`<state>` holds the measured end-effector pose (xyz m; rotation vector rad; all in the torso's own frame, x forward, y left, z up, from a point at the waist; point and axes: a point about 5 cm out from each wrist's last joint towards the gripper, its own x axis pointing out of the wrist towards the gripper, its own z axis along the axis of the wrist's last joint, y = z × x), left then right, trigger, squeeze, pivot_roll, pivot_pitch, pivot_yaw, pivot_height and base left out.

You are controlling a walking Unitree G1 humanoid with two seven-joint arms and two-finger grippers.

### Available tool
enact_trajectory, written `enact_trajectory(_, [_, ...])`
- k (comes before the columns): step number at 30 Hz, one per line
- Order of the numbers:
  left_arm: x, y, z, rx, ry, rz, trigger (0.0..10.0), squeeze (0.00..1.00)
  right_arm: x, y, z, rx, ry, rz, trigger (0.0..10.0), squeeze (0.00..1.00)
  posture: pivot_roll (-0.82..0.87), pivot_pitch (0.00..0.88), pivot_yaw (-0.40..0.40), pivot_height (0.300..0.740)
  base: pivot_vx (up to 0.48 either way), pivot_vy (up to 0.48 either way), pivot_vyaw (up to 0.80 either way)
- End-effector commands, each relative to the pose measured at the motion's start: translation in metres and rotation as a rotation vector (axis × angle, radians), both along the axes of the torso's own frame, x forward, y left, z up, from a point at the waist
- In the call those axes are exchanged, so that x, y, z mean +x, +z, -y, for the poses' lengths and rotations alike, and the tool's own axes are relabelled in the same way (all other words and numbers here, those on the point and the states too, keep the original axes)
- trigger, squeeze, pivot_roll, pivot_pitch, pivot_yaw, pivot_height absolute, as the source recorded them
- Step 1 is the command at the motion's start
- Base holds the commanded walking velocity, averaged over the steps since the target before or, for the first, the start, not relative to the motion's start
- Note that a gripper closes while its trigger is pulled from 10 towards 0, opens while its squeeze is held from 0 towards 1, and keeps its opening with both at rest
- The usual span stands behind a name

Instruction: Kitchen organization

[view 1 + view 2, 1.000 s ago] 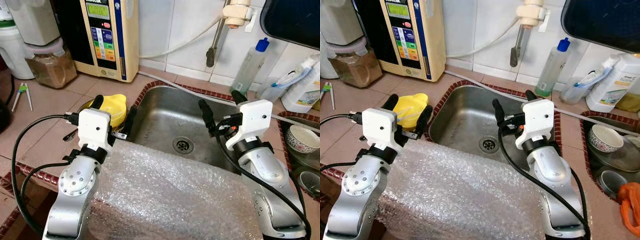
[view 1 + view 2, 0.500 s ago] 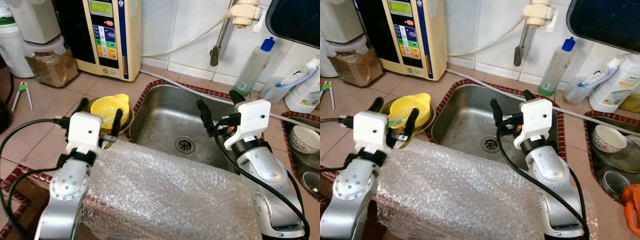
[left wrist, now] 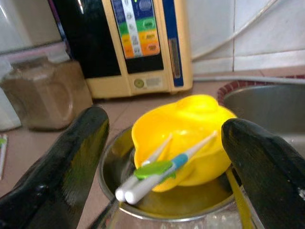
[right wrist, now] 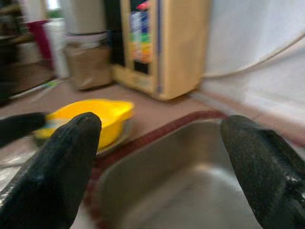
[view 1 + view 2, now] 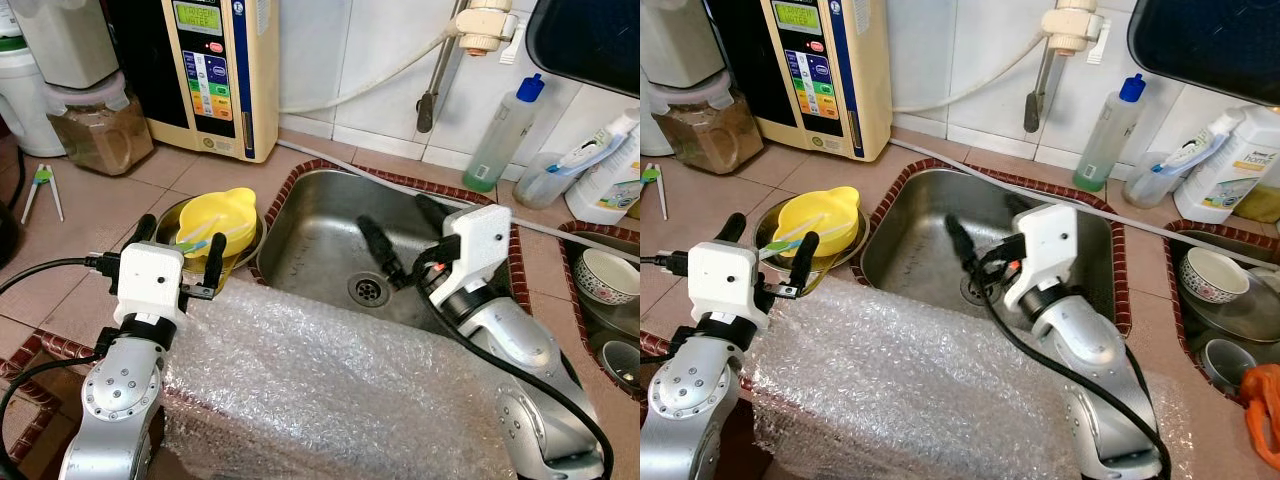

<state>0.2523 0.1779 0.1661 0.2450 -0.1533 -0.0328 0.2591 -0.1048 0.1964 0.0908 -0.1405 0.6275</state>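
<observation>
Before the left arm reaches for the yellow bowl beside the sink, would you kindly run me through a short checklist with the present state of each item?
1. Left gripper open, nothing held: ok.
2. Left gripper lined up with the yellow bowl, which sits between its fingers in the left wrist view: ok.
3. Yellow bowl resting steady in the metal bowl: ok, though it tilts.
4. Loose items in the bowl: not ok; white utensils with a green and blue clip stick out over the rim towards the gripper.
5. Right gripper out of the way: ok, open over the sink.
6. Grip width against bowl: cannot tell.
</observation>
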Motion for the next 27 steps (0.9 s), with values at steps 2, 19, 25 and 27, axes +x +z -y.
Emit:
enact_trajectory(2, [0.005, -0.007, 0.002, -0.029, -0.014, -0.041, 10.0, 0.00, -0.008, 0.001, -0.005, 0.005, 0.082, -0.023, 10.0, 0.00, 0.07, 0.101, -0.069, 0.740, 0.000, 0.000, 0.00])
enact_trajectory(19, [0.020, -0.014, 0.008, -0.163, -0.023, -0.092, 0.0, 0.00, -0.019, -0.013, -0.010, -0.056, 0.194, -0.100, 10.0, 0.00, 0.07, 0.082, -0.065, 0.740, 0.000, 0.000, 0.00])
enact_trajectory(25, [0.022, -0.016, 0.006, -0.182, -0.001, -0.107, 0.0, 0.00, -0.021, -0.014, -0.011, -0.057, 0.218, -0.107, 10.0, 0.00, 0.08, 0.079, -0.066, 0.740, 0.000, 0.000, 0.00])
enact_trajectory(27, [0.023, -0.016, 0.005, -0.192, 0.006, -0.113, 0.0, 0.00, -0.021, -0.013, -0.012, -0.055, 0.223, -0.106, 10.0, 0.00, 0.08, 0.077, -0.066, 0.740, 0.000, 0.000, 0.00])
